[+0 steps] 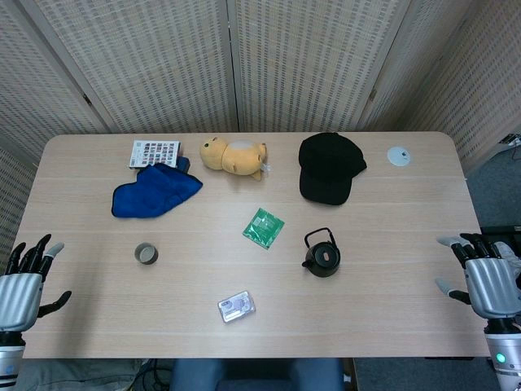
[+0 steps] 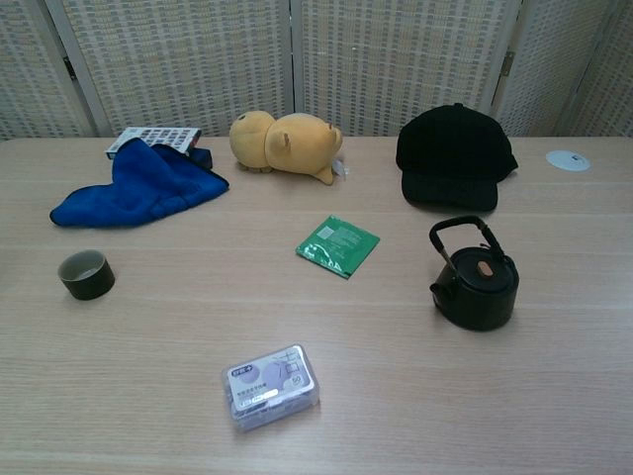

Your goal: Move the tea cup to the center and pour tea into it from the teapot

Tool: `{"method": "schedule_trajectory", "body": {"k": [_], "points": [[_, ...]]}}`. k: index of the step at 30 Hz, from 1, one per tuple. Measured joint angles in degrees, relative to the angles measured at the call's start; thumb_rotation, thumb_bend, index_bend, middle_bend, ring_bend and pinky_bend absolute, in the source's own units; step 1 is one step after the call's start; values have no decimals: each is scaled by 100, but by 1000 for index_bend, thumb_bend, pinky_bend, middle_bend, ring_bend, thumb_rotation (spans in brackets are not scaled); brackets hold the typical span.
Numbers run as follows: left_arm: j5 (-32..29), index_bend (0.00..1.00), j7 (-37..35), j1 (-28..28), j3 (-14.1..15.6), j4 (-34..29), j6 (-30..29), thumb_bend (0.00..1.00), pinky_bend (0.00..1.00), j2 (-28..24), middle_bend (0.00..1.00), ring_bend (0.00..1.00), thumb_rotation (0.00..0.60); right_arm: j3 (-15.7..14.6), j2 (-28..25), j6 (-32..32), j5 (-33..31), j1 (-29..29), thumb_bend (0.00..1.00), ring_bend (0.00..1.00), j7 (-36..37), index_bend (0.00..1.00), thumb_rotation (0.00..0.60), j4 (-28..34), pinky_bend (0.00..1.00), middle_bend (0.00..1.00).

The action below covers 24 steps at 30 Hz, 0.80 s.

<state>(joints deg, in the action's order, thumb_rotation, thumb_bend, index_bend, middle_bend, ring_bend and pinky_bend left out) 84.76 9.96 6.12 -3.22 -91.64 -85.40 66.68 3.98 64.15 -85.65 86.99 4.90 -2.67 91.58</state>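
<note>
A small dark tea cup [image 1: 146,253] [image 2: 85,274] stands upright on the left part of the table. The black teapot [image 1: 321,257] [image 2: 475,281] with its handle raised sits right of centre, spout pointing left. My left hand [image 1: 24,281] hangs off the table's left edge, fingers spread, holding nothing. Over at the right edge my right hand [image 1: 484,277] also has its fingers apart and empty. Both hands are far from cup and teapot. The chest view shows neither hand.
A green packet [image 1: 264,227] [image 2: 337,244] lies near the centre. A small clear box [image 1: 236,306] [image 2: 272,385] sits near the front. Along the back are a blue cloth [image 1: 155,191], a booklet [image 1: 155,152], a yellow plush toy [image 1: 234,156], a black cap [image 1: 328,167] and a white disc [image 1: 398,156].
</note>
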Motion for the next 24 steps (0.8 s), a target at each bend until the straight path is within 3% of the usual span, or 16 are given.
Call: {"method": "schedule_trajectory", "body": {"k": [13,24], "points": [[16,132,-167,70,-14,20,98,197,0,-56,32,136,600,37,-43,-53,-15,-13,59,196,38,293,600,15,195,326],[191,136,-762,583,-32,400,848,197,2,-124,73,193,600,207,-271,-107,-134,21,59,196,-31,293,600,212,195,326]]}}
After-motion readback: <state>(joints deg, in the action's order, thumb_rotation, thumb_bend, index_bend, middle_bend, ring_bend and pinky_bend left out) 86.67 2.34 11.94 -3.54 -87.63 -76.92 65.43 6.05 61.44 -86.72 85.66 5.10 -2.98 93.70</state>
